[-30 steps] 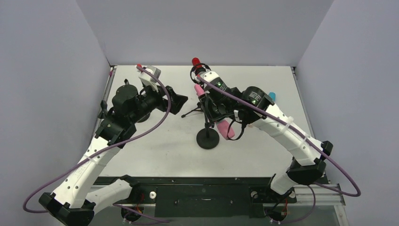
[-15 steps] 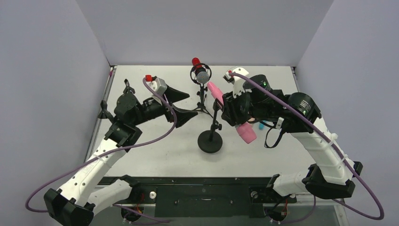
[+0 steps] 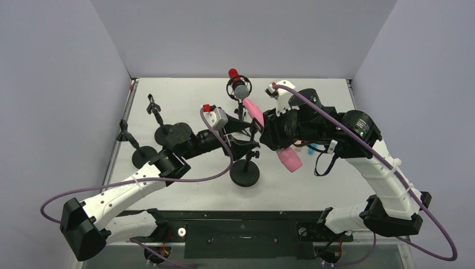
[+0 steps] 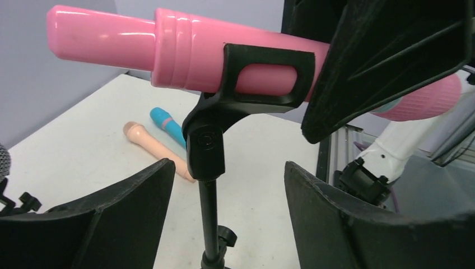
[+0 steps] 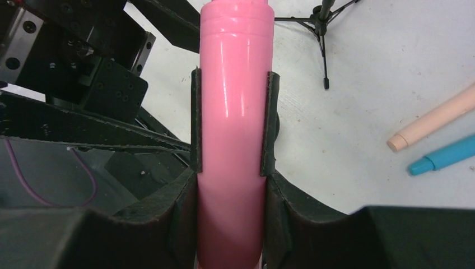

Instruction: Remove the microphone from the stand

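- Mic (image 4: 185, 47) sits in the clip (image 4: 232, 84) on top of the stand (image 4: 209, 224), lying roughly level.
- Right gripper (image 5: 232, 112) is clamped tight on its pink body, right next to the clip.
- Left gripper (image 4: 227, 179) is open, with a finger on either side of the stand pole below the clip, not touching it.

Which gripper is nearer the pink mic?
Right. The right gripper is clamped on the mic, beside the clip. The left gripper sits lower, its open jaws either side of the stand post, not touching the mic.
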